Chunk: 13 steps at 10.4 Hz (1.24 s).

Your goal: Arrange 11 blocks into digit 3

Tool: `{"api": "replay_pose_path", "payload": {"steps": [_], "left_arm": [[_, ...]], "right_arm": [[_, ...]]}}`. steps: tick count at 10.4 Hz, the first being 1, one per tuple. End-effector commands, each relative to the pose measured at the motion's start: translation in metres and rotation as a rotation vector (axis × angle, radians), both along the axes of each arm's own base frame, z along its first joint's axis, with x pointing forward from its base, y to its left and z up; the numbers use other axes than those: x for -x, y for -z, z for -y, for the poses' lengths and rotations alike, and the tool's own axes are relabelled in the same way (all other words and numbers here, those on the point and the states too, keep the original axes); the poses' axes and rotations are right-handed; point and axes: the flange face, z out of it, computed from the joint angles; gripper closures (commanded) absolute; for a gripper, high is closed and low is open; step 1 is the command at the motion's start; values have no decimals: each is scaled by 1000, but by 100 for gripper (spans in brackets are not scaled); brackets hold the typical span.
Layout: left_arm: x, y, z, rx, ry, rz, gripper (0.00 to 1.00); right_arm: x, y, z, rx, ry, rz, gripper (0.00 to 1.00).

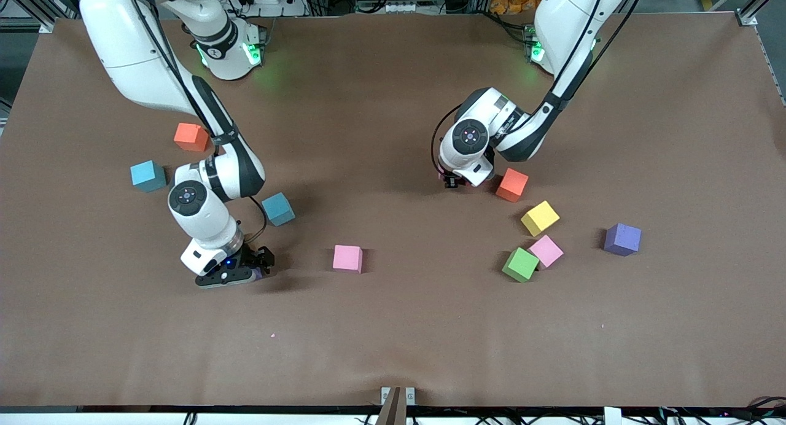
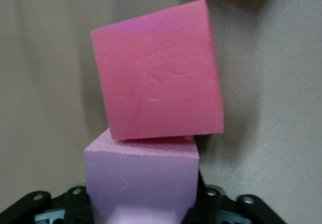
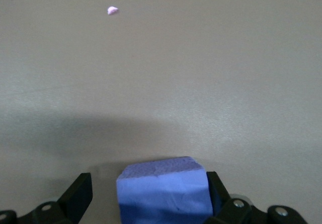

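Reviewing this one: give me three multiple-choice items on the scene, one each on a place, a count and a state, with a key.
1. The green block lies right beside
A. a pink block
B. the purple block
C. a teal block

2. How many teal blocks lie free on the table in the front view?
A. one
B. two
C. four

3. The right gripper is
A. shut on nothing
B. raised high over the table
C. open, down at the table with a block between its fingers

Key:
1 A: a pink block sits against the green one, and the purple block stands apart.
2 B: two teal blocks lie near the right arm.
3 C: a blue-violet block sits between its fingers with a gap at one side.

The left gripper is low beside a red block.
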Motion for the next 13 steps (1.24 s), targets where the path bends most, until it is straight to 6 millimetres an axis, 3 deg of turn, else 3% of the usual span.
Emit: {"api": "replay_pose_path", "payload": {"steps": [1, 2, 5, 7, 10, 13], "left_arm": [[0, -4, 6, 18, 21, 4, 65], [-4, -14, 12, 30, 16, 22, 68], [41, -39, 88, 64, 35, 45, 68], [66, -38, 123, 63, 7, 52, 68], [103, -26, 150, 68, -14, 73, 68], [114, -20, 157, 40, -50, 114, 68]], "right_arm": [[1, -4, 5, 26, -25, 14, 0], [1, -4, 6, 27, -23, 13, 0], [6, -1, 8, 28, -21, 2, 0], [11, -4, 6, 26, -23, -1, 0], [17, -5, 7, 27, -26, -9, 0], [24, -3, 9, 27, -29, -17, 4]]}}
